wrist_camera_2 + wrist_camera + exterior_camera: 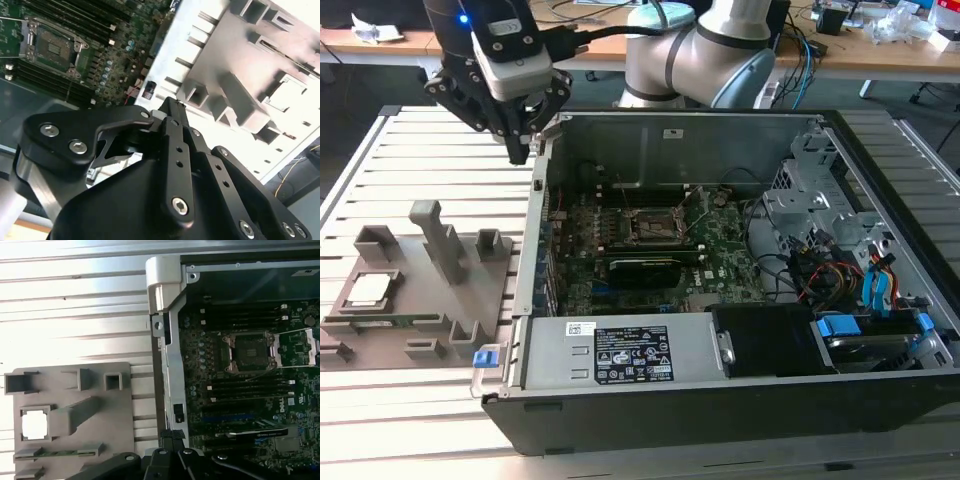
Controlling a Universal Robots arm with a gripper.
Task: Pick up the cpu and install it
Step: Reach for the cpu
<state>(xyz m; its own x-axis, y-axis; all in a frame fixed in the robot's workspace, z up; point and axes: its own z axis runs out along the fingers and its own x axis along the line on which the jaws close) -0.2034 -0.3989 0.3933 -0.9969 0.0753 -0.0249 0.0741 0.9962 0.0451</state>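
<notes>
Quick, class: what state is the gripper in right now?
Gripper: shut, holding nothing; the cpu lies in the grey tray.

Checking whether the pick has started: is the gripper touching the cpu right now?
Apart. In the exterior view the gripper hangs near the computer case, while the cpu lies in the grey tray, well clear.

Silver-grey arm [665,60] carries black, screw-studded end effector [520,150].
</notes>
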